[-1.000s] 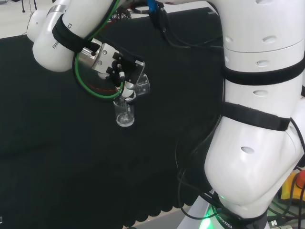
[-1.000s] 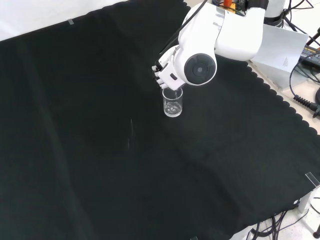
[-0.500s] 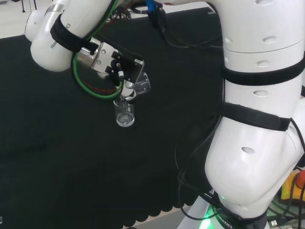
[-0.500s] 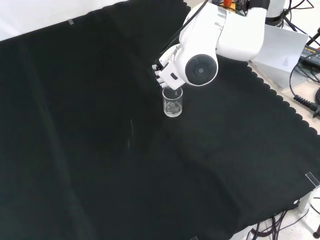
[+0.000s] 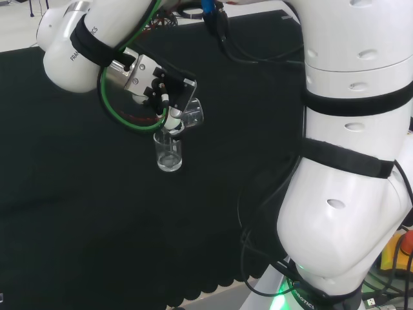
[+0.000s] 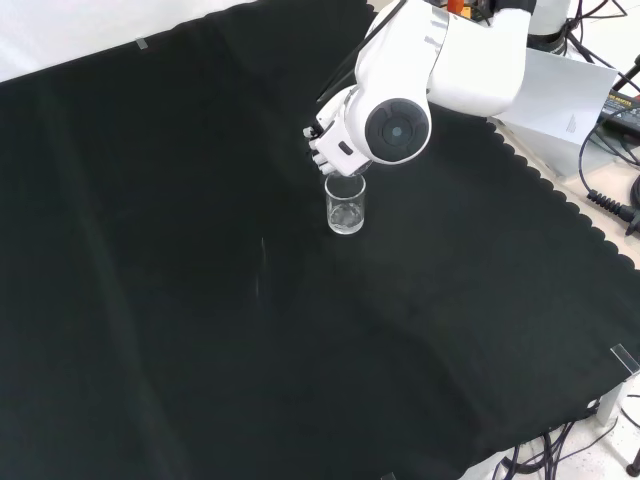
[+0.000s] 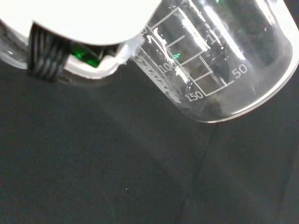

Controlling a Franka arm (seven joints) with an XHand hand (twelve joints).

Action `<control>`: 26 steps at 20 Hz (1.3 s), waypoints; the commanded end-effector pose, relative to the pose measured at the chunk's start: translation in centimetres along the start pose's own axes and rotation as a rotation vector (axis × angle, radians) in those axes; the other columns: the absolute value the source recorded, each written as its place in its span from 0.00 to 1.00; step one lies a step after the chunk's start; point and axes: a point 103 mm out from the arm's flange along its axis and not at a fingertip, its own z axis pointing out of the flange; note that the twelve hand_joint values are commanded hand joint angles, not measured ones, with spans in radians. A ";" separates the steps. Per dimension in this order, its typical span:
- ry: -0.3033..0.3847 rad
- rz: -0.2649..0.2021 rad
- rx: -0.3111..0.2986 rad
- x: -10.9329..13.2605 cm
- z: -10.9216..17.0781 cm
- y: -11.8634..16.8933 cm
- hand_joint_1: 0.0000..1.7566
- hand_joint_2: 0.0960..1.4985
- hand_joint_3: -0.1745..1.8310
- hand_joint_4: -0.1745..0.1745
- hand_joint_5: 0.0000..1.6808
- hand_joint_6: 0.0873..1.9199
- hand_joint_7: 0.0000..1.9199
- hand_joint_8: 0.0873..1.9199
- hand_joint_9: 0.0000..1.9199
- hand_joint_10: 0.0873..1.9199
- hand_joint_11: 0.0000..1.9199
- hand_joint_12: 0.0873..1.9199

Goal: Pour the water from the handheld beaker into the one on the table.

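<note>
The hand (image 5: 162, 97) has its fingers curled round a clear beaker (image 5: 191, 113), tipped steeply, its mouth turned down toward a second beaker (image 5: 169, 154) standing upright on the black cloth (image 5: 77, 213); in the front view the hand (image 6: 326, 146) hangs just above that standing beaker (image 6: 346, 208). In the wrist view the held beaker (image 7: 219, 60) lies slanted beside a white part of the hand (image 7: 88, 23), its graduation marks showing; whether water is in either vessel I cannot tell.

The matt black cloth (image 6: 200, 300) looked soft and faintly creased. The clear tilted beaker (image 7: 219, 60) with white printed marks was glossy, as was the smooth white plastic arm link (image 5: 348, 194).
</note>
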 end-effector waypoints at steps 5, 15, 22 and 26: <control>0.089 -0.017 -0.032 -1.0 0.9 0.0 0.74 0.36 0.52 0.00 0.67 0.50 0.62 0.49 0.78 0.39 0.65 0.46; 0.304 -0.051 -0.120 -3.3 3.1 0.1 0.74 0.36 0.52 0.00 0.67 0.50 0.62 0.49 0.78 0.39 0.65 0.46; 0.452 -0.076 -0.177 -5.0 4.1 0.5 0.74 0.36 0.52 0.00 0.67 0.50 0.62 0.49 0.78 0.39 0.65 0.45; 0.549 -0.096 -0.225 -5.9 4.9 0.9 0.74 0.36 0.52 0.00 0.67 0.50 0.62 0.49 0.77 0.39 0.65 0.45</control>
